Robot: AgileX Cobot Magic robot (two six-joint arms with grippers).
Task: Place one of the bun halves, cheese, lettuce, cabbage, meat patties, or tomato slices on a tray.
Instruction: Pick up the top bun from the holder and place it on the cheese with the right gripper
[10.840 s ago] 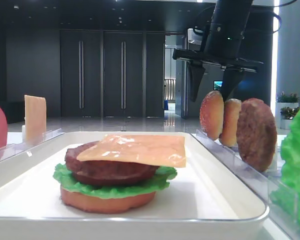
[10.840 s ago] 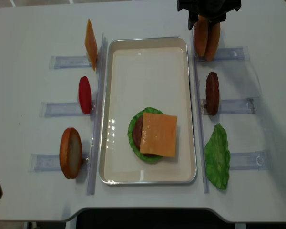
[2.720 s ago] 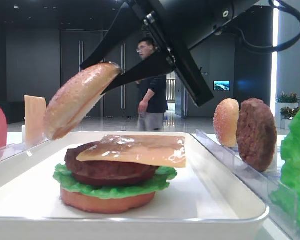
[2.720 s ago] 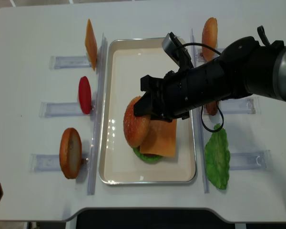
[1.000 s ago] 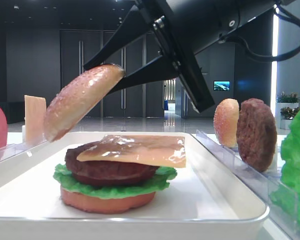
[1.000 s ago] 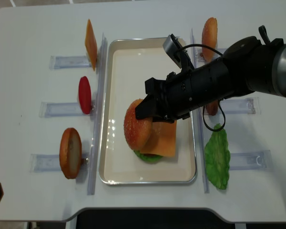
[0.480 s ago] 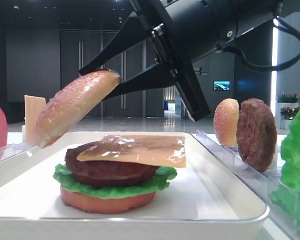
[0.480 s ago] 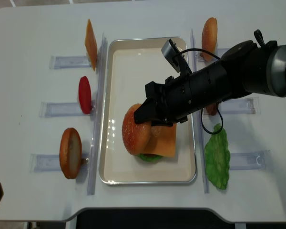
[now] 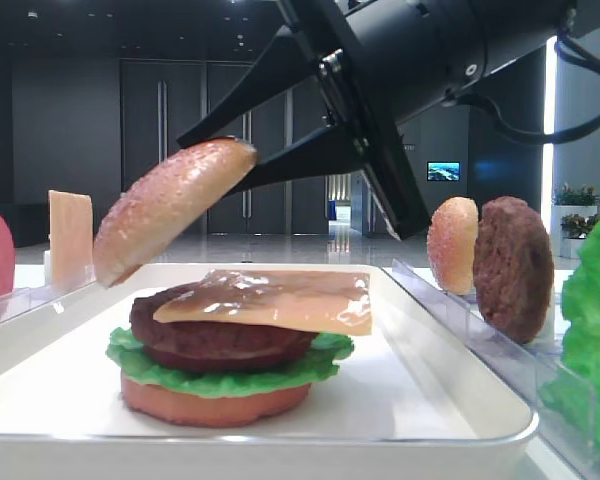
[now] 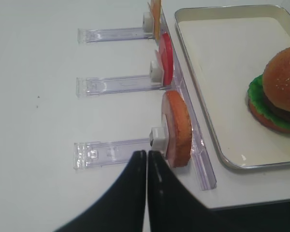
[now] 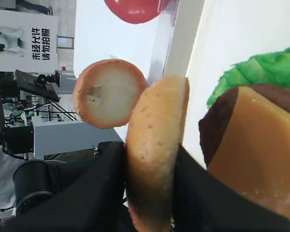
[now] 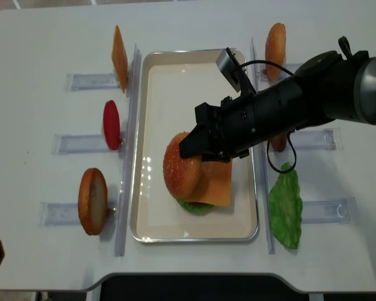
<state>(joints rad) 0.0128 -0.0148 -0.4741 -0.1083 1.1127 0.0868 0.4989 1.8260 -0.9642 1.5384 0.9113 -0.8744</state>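
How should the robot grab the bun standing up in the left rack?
From above, pinch the standing bun half near its top edge, one finger on the domed crust, one on the flat pale face. It stands on edge in the clear rack, thin side up.

**Black arms, tapered fingers**

The right arm is a thick matte-black cylinder with a black cable looped along it and a small grey camera block. The left gripper shows two slim, pointed black fingers.

4 buns, 2 patties
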